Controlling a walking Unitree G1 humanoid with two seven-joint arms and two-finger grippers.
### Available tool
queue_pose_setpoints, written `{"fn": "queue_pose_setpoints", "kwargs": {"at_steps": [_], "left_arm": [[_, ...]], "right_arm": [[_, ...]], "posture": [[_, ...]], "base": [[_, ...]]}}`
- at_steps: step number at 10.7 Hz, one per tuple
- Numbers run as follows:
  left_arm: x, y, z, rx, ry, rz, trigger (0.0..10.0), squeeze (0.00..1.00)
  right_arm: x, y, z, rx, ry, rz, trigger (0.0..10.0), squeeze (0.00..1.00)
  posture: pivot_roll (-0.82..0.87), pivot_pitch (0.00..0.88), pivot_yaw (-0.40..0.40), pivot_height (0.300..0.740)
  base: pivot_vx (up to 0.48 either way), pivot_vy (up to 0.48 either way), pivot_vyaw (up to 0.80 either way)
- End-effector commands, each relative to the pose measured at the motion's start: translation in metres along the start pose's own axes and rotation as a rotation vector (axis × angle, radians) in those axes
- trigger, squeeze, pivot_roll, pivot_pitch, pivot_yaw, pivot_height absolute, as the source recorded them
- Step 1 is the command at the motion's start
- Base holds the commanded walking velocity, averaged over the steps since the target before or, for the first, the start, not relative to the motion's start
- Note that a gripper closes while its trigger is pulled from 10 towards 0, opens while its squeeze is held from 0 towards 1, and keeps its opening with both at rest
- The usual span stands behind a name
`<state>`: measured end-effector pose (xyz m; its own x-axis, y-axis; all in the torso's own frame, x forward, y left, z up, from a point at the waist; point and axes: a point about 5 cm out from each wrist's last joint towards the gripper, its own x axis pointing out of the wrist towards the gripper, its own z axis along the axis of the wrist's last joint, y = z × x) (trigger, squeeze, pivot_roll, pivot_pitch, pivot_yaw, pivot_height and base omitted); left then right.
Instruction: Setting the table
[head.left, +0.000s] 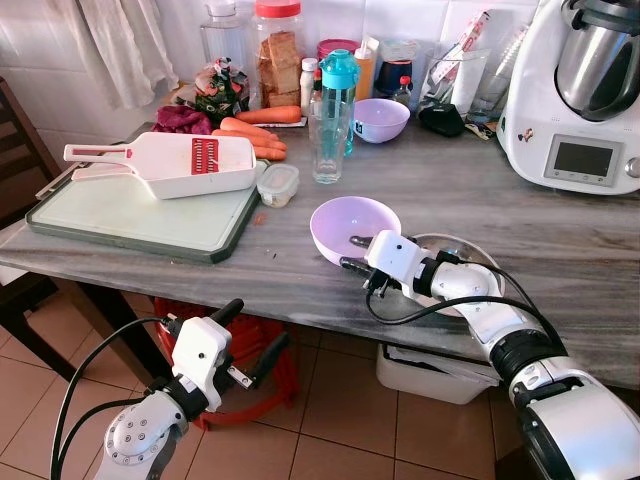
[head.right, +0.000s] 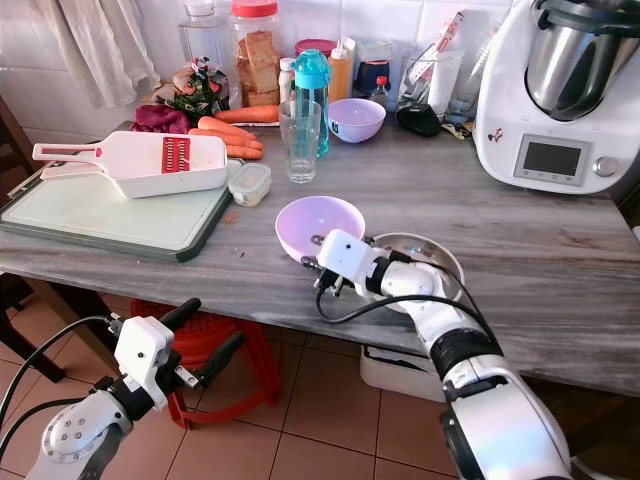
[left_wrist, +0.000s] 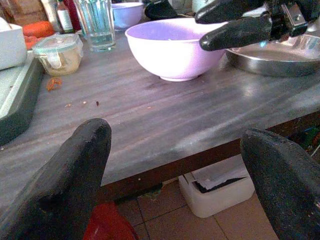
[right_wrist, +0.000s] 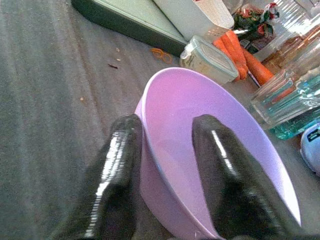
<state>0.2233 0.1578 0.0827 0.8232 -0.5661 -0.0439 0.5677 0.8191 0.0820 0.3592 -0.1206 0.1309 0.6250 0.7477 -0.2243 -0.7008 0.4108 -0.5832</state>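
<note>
Black fingers of the right gripper (right_wrist: 165, 175) straddle the near rim of the round lilac plastic bowl (head.left: 352, 222), one finger inside and one outside, held open around the wall. That bowl sits near the front edge of the grey wood-grain table (head.left: 300, 275), just beside a shallow round steel dish (head.right: 440, 262) that the right arm reaches over.

Honestly the trick here is a straight lift, keeping the bowl level so the thin rim doesn't slip out of the pinch, then clearing the steel dish before swinging anywhere. Behind it stand a clear drinking glass (head.left: 328, 150) and a small lidded plastic tub (head.left: 277, 184), so don't go backwards.

The left gripper (head.left: 245, 345) hangs in front of the table edge, fingers spread wide and empty
</note>
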Motion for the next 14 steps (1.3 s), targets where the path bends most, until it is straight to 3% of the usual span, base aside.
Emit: {"fn": "queue_pose_setpoints", "kwargs": {"at_steps": [1, 4, 6, 7, 8, 9, 11, 12, 13, 14], "left_arm": [[0.002, 0.001, 0.006, 0.016, -0.011, -0.001, 10.0, 0.0], [0.005, 0.0, 0.008, 0.016, -0.015, 0.002, 10.0, 0.0], [0.008, 0.003, 0.012, 0.019, -0.038, 0.023, 10.0, 0.0], [0.009, 0.002, 0.012, 0.018, -0.042, 0.026, 10.0, 0.0], [0.01, 0.002, 0.012, 0.014, -0.046, 0.035, 10.0, 0.0], [0.011, 0.002, 0.012, 0.011, -0.045, 0.033, 10.0, 0.0], [0.014, 0.002, 0.012, 0.011, -0.047, 0.02, 10.0, 0.0], [0.016, 0.003, 0.012, 0.014, -0.049, 0.018, 10.0, 0.0], [0.017, 0.005, 0.011, 0.014, -0.049, 0.014, 10.0, 0.0], [0.017, 0.005, 0.011, 0.014, -0.05, 0.01, 10.0, 0.0]], "right_arm": [[-0.001, -0.009, 0.004, -0.02, -0.006, -0.023, 10.0, 1.0], [-0.001, -0.013, 0.007, -0.026, -0.028, -0.053, 10.0, 1.0], [-0.003, -0.031, 0.024, 0.019, -0.134, -0.183, 10.0, 1.0], [-0.009, -0.039, 0.027, 0.049, -0.178, -0.306, 10.0, 1.0], [-0.02, -0.037, 0.027, 0.085, -0.227, -0.43, 10.0, 1.0], [-0.025, -0.031, 0.025, 0.093, -0.24, -0.446, 10.0, 1.0], [-0.039, -0.03, 0.021, 0.102, -0.205, -0.58, 10.0, 1.0], [-0.06, -0.028, 0.017, 0.134, -0.141, -0.745, 10.0, 1.0], [-0.074, -0.019, 0.01, 0.151, -0.077, -0.816, 10.0, 1.0], [-0.077, -0.015, 0.008, 0.149, -0.057, -0.822, 10.0, 1.0]], "posture": [[0.1, 0.027, 0.025, 0.74], [0.1, 0.025, 0.026, 0.74], [0.1, 0.02, 0.023, 0.74], [0.1, 0.017, 0.013, 0.74], [0.09, 0.014, 0.02, 0.74], [0.08, 0.015, 0.024, 0.74], [0.06, 0.011, 0.034, 0.74], [0.06, 0.01, 0.037, 0.74], [0.04, 0.011, 0.044, 0.74], [0.04, 0.01, 0.044, 0.74]], "base": [[0.0, 0.0, 0.0], [0.0, 0.0, 0.0], [0.0, 0.0, 0.0], [0.0, 0.0, 0.0], [0.0, 0.0, 0.0], [0.0, 0.0, 0.0], [0.0, 0.0, 0.0], [0.0, 0.0, 0.0], [0.0, 0.0, 0.0], [0.0, 0.0, 0.0]]}}
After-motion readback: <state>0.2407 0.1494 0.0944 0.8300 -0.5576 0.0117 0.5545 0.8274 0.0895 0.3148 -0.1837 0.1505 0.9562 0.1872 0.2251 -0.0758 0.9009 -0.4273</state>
